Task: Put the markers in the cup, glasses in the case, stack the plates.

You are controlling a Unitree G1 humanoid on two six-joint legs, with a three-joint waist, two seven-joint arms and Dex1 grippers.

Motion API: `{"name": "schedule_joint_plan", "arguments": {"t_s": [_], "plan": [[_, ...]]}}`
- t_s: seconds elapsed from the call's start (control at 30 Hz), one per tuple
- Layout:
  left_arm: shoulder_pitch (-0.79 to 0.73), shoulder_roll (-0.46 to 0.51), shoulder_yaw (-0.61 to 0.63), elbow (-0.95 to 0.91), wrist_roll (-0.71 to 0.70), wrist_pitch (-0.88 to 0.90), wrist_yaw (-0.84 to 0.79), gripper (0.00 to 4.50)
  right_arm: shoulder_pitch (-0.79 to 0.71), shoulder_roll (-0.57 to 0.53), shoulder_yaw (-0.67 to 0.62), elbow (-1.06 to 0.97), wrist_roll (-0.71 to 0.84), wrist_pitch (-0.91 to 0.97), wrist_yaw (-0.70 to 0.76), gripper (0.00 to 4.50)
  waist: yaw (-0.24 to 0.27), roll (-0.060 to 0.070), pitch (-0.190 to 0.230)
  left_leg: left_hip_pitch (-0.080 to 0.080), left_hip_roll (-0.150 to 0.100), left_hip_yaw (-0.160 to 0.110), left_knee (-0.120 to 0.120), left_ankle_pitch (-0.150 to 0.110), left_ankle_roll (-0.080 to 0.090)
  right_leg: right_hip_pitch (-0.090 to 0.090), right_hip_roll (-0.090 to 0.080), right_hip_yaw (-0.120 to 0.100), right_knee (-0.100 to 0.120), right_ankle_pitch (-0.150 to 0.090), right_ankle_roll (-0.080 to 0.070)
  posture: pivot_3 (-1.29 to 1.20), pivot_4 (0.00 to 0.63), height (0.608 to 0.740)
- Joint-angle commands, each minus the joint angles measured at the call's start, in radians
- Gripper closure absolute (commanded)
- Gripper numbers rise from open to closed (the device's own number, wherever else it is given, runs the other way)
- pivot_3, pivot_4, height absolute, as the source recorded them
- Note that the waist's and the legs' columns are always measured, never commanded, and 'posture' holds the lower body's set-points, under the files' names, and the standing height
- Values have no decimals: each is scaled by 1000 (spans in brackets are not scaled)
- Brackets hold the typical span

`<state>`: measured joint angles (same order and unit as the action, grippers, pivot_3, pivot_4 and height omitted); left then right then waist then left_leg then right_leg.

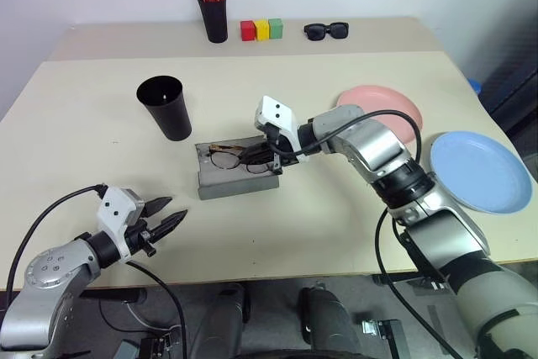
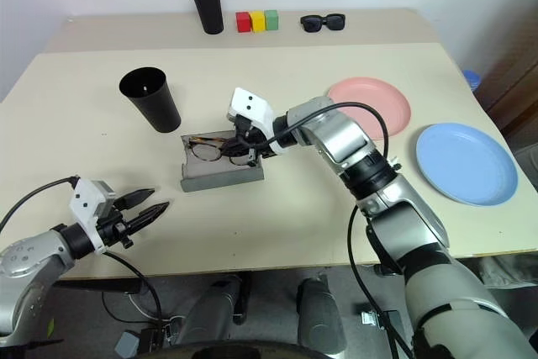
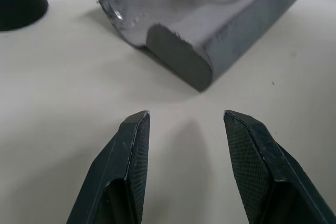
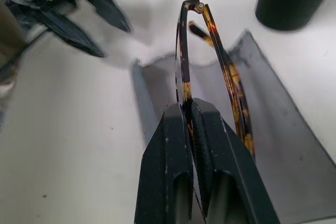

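Note:
My right gripper (image 1: pixel 271 157) is shut on the glasses (image 1: pixel 227 157), thin dark frames with tortoiseshell arms (image 4: pixel 231 77). It holds them over the open grey case (image 1: pixel 235 184) at mid-table. My left gripper (image 1: pixel 172 216) is open and holds nothing, near the table's front left edge and short of the case (image 3: pixel 210 35). The black cup (image 1: pixel 166 107) stands upright just behind and left of the case. The pink plate (image 1: pixel 391 102) and the light blue plate (image 1: pixel 479 170) lie side by side on the right, apart. The markers are in the pen holder at the back.
At the back stand a black pen holder with orange-capped markers (image 1: pixel 213 14), three coloured blocks (image 1: pixel 261 30) and chunky black sunglasses (image 1: pixel 326 31). The blue plate lies close to the table's right edge.

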<state>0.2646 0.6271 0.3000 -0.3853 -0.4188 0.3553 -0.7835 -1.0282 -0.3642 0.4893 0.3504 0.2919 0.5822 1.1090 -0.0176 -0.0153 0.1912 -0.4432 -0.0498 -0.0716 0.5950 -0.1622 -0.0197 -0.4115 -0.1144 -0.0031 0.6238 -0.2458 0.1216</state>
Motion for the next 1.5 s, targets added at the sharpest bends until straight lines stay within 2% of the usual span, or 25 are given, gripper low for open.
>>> {"name": "schedule_joint_plan", "arguments": {"t_s": [0.03,0.27,0.3,0.33,0.4,0.47,0.5,0.67,0.77,0.83,0.87,0.97,1.03,1.17,1.33,1.5], "plan": [[23,-2,26,-57,-10,-19,11,2232,-39,21,-9,57,-22,-34,88,4442,2,0,0,0,0,0,0,-1,-1,0,0,0,1,0,0,0,150,740],[24,-1,15,-54,-8,-27,21,2232,-39,65,-24,114,-51,-32,166,4442,-2,0,0,0,-1,0,0,-1,-2,-3,0,0,6,0,0,0,150,740],[17,-1,13,-50,-9,-26,23,2232,-39,73,-28,125,-63,-42,154,3825,-2,0,0,0,-2,0,0,-1,-2,-4,1,0,6,0,0,0,150,740],[8,0,12,-45,-11,-24,24,2232,-41,83,-36,138,-72,-50,139,3556,-2,0,0,0,-2,0,0,-1,-2,-5,1,0,6,0,0,0,150,740],[-5,4,11,-39,-15,-18,23,2232,-45,97,-59,146,-79,-55,117,2668,-2,0,0,0,-2,0,-1,-1,-3,-7,1,0,6,0,0,0,150,740],[-19,9,11,-31,-16,-12,20,2232,-48,104,-80,140,-79,-54,104,1516,-2,0,0,0,-2,0,-1,0,-3,-7,1,1,7,0,0,0,150,740],[-27,11,11,-28,-17,-8,19,2232,-48,104,-88,133,-82,-55,100,1096,-1,0,0,0,-3,0,-1,0,-3,-8,1,1,7,0,1,0,150,740],[-135,2,39,-23,-103,113,70,2232,-21,73,-131,39,-91,-75,70,1096,2,0,0,0,-3,0,-1,0,-3,-8,1,1,7,2,3,0,150,740],[-249,2,26,-31,-122,225,164,3073,41,25,-156,-84,-101,-95,39,1037,6,0,0,0,-3,-1,-1,0,-3,-8,1,1,7,2,4,0,150,740],[-332,-14,-10,-66,-142,288,214,4098,104,-17,-172,-179,-115,-114,8,1037,8,-1,0,0,-4,-1,-1,1,-2,-7,1,0,7,2,4,0,150,740],[-369,-22,-29,-82,-152,321,238,4455,134,-33,-180,-220,-119,-117,-6,1037,8,-1,0,0,-4,-2,0,1,-2,-5,1,0,7,2,4,0,150,740],[-565,-55,-142,-83,-122,524,375,4455,250,-91,-220,-365,-127,-123,-62,1037,12,-1,0,0,-5,-2,1,2,-1,-1,1,0,7,2,4,0,150,740],[-711,-105,-178,-21,-104,661,473,4455,328,-123,-252,-456,-124,-108,-102,1037,13,-1,0,0,-5,-3,2,2,-2,0,2,-1,7,2,5,0,150,740],[-897,-154,-257,130,-28,720,538,4455,471,-162,-323,-590,-104,-104,-163,1037,0,-1,0,1,-5,-4,2,3,-2,2,2,-1,8,2,6,0,150,740],[-1023,-175,-330,318,13,773,515,4455,590,-216,-371,-686,-115,-100,-219,1037,2,-2,0,2,-5,-2,1,3,-2,2,3,-1,8,2,6,0,150,740],[-1052,-188,-332,411,16,808,481,4455,648,-245,-428,-746,-103,-79,-270,1037,6,-2,0,1,-5,-3,2,3,-2,2,2,-1,8,2,6,0,150,740]]}}
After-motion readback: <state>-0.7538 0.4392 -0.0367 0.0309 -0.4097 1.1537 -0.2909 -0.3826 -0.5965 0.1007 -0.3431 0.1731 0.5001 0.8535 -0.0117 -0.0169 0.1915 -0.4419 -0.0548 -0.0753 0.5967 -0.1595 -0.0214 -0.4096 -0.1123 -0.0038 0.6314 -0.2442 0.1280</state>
